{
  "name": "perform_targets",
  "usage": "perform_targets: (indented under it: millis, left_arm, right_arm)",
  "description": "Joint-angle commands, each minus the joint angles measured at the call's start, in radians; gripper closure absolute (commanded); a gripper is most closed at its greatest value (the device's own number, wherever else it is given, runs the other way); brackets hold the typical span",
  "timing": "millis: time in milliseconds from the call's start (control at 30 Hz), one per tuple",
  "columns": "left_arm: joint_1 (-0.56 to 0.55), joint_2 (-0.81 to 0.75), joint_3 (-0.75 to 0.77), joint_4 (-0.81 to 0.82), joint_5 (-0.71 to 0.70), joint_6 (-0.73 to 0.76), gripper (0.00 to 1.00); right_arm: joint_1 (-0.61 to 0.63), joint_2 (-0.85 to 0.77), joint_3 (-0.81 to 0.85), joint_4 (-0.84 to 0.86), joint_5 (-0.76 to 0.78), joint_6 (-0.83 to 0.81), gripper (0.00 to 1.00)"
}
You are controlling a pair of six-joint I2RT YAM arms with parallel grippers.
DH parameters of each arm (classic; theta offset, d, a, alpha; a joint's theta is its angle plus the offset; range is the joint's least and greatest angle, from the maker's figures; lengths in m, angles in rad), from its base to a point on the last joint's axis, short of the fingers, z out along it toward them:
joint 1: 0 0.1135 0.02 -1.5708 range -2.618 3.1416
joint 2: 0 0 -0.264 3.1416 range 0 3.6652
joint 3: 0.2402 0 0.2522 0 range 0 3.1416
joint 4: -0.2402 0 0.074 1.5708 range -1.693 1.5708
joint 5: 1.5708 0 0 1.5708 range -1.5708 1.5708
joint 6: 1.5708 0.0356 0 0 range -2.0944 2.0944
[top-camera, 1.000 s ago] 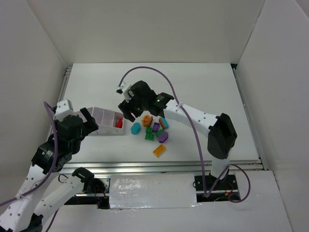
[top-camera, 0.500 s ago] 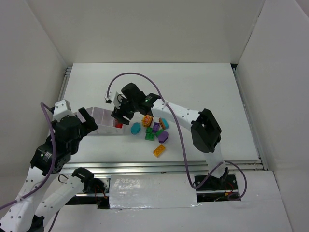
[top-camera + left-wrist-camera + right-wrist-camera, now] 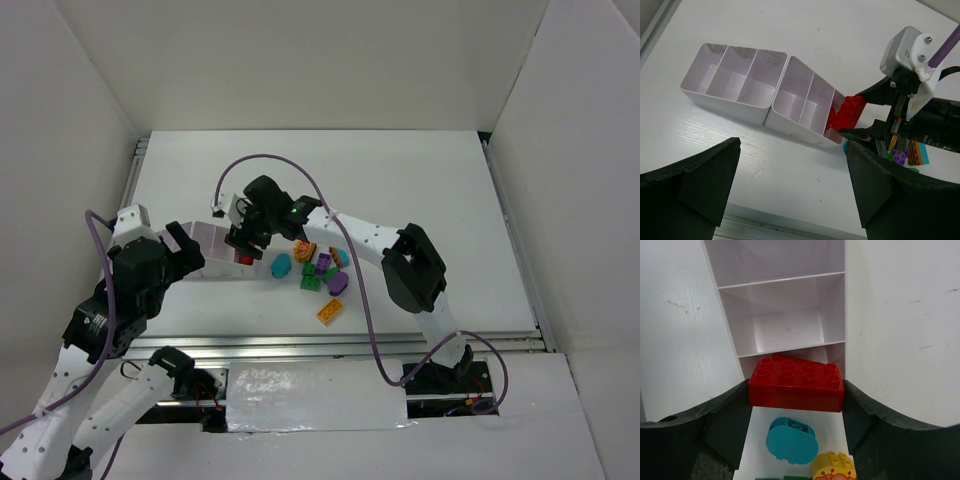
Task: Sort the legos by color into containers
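A red studded brick (image 3: 796, 382) is pinched between the fingers of my right gripper (image 3: 796, 390), which is shut on it. The brick (image 3: 849, 112) hangs just over the right end of the white divided containers (image 3: 725, 102). Another red piece (image 3: 831, 117) lies in that end compartment; the other compartments (image 3: 785, 330) show nothing inside. In the top view the right gripper (image 3: 245, 245) sits over the tray's right end (image 3: 215, 240). My left gripper (image 3: 185, 252) stands open at the tray's near left side, holding nothing. Loose legos lie right of the tray: a teal oval (image 3: 282, 265), green (image 3: 311, 281) and purple (image 3: 338, 283).
A yellow-orange patterned brick (image 3: 305, 249) and an orange-yellow brick (image 3: 329, 311) belong to the pile. Below the held brick, the right wrist view shows the teal oval (image 3: 791, 440). White walls enclose the table; a metal rail (image 3: 350, 345) runs along its near edge.
My right gripper has carried the red brick leftward from above the pile to the tray's right end. The left arm has hardly moved.
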State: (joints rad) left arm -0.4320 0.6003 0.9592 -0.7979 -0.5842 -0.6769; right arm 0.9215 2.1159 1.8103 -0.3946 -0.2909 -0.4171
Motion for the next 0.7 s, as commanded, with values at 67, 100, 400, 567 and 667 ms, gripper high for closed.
perform_targets:
  millis: [67,100,400,567,667]
  left_arm:
    - [0.009,0.003,-0.002,0.046,0.021,0.037,0.01]
    - [0.007,0.003,-0.002,0.046,0.023,0.039,0.0]
    - [0.009,-0.002,-0.004,0.052,0.037,0.048,0.0]
    - [0.009,-0.011,-0.005,0.054,0.038,0.048,0.0]
    - [0.01,-0.013,-0.005,0.054,0.04,0.048,0.01]
  right_arm:
    - [0.008,0.018,0.043,0.036,0.019,-0.006,0.7]
    - [0.008,0.024,0.044,0.033,0.022,-0.008,0.7]
    - [0.01,0.018,0.038,0.036,-0.001,0.004,0.48]
    - [0.01,-0.016,0.006,0.068,-0.014,0.012,0.34]
    - [0.008,-0.022,0.006,0.068,-0.014,0.015,0.33]
